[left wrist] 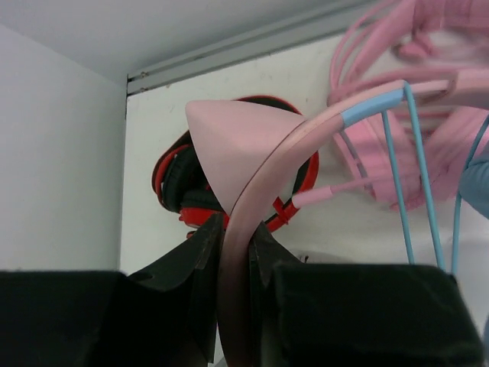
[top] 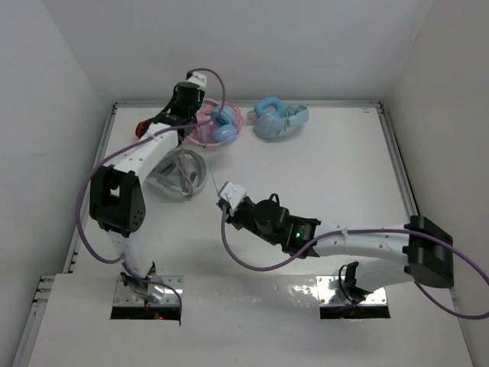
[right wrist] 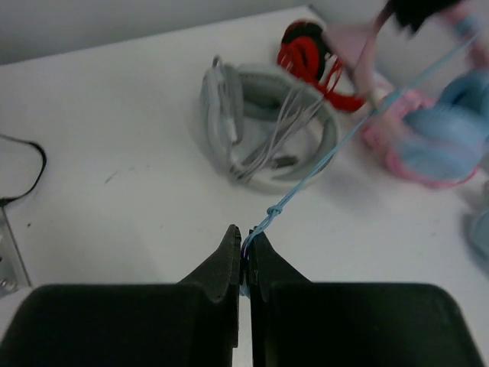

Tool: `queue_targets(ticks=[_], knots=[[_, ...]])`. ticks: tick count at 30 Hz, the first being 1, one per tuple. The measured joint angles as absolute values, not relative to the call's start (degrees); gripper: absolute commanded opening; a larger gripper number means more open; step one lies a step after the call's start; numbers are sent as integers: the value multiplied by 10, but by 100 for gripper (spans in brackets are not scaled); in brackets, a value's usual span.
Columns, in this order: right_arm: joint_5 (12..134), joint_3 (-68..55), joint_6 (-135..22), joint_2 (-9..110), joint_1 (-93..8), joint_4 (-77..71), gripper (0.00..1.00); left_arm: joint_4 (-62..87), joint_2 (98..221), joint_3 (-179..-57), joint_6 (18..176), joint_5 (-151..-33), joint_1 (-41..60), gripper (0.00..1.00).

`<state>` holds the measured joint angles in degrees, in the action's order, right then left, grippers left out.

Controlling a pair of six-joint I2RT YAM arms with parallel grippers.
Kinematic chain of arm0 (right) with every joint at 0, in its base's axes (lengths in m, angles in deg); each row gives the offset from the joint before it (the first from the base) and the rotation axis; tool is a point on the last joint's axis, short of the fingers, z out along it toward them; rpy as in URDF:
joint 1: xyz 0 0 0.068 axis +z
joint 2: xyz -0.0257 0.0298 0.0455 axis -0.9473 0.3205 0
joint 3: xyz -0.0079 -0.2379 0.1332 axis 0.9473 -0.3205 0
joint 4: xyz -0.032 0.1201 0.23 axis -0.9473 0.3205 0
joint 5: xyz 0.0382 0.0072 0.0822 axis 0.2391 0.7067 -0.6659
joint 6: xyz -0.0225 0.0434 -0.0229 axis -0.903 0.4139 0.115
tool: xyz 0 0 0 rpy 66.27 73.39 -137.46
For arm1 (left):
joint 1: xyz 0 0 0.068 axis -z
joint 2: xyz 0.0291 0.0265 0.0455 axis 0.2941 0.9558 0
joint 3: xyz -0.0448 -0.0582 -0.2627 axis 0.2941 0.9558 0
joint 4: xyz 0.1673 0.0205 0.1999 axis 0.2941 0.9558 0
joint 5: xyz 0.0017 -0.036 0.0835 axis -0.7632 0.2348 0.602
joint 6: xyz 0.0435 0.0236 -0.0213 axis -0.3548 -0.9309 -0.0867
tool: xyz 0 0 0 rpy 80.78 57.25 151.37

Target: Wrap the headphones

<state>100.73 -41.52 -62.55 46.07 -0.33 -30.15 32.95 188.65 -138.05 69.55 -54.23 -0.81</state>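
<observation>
Wrist views: left gripper [left wrist: 233, 233] clenched on the thin, likely springy headband [left wrist: 256, 191] of the light headphones [top: 224, 134] at eleven o'clock on the tabletop [top: 328, 168], right gripper [right wrist: 244, 238] pinching their limp, snag-prone cable [right wrist: 321, 163] near centre, seemingly sound holds.

A white desk [top: 328, 176] sits inside a plain white enclosure, with walls [top: 252, 46] at the back and both sides. A metal rail [top: 399, 168] edges the desk. Lighting is even.

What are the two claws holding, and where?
Left claw pinches the thin pink cat-ear headband of the blue-cupped headphones; right claw pinches their thin teal cable.
</observation>
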Motion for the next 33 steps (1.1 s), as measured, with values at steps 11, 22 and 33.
queue_targets(ticks=[11,22,33], knots=[[1061,-200,-745,425,-141,-129,0,203,1824,-1167,579,-575,113,0],[1004,-123,-729,455,-342,-90,0,228,1712,-1164,622,-665,171,0],[879,-60,-630,553,-452,-13,0,236,1680,-1155,652,-707,232,0]])
